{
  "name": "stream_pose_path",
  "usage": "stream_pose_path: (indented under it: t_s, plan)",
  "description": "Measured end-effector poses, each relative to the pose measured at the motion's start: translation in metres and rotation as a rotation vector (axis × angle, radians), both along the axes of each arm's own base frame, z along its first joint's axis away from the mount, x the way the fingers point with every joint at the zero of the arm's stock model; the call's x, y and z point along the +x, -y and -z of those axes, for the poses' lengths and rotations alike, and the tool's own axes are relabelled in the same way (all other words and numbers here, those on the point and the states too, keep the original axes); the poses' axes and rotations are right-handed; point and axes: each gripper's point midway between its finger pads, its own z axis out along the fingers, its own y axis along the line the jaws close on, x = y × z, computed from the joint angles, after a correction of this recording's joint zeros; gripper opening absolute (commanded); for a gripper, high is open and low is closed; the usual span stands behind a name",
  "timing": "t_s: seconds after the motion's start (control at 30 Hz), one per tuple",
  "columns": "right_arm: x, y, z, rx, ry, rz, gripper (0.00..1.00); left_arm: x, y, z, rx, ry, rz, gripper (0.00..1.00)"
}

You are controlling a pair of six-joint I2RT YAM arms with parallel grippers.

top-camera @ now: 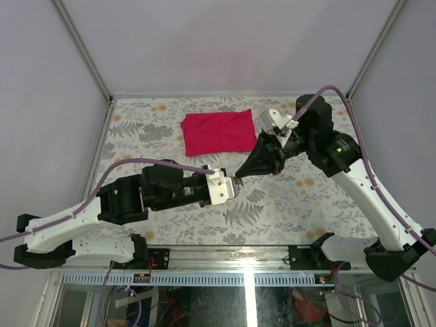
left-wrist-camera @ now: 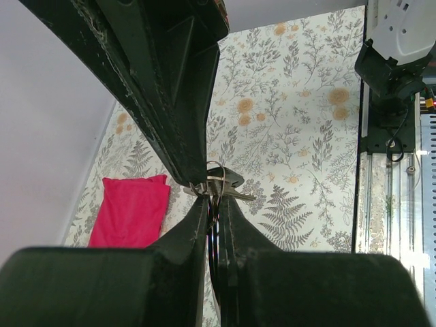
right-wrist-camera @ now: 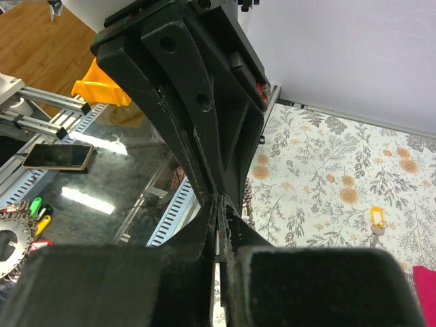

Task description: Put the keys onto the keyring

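We see both arms meeting above the middle of the floral-patterned table, tips together.

Left gripper: reaches in from the left in the top view, its jaws pinched almost fully together. In the left wrist view its tips sit on the lower edge of the thin silver wire keyring, so we log it as clamped on the keyring.

Right gripper: comes down at a slant from the far right, jaws fully closed. Its tips touch the same bunch from above. We cannot tell which piece it pinches, if any.

The keyring hangs off the table surface, right where the two sets of fingertips meet. A small metal key with a dark head sits against the ring on its right side, with a silver blade pointing down and right. Whether it is threaded on the wire or only resting against it, we cannot tell. Any other keys in the bunch are too small to separate.

A small key with a yellow head lies flat on the table, well apart from the grippers; we only catch it in the right wrist view.

A flat red rectangular cloth lies at the far side of the table, apart from both grippers, slightly rumpled.

Beyond the table edge a flat dark phone lies on a glossy surface.
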Motion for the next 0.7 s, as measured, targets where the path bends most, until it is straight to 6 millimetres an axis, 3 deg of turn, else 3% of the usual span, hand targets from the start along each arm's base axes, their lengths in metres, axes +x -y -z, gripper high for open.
stream_pose_path:
  t_s: [0.7]
  plan:
    - [-0.0058,0.0021,0.0012,-0.002,-0.036,-0.046,0.0,0.0,0.0021,0.0015,0.017,-0.002,0.005,0.0]
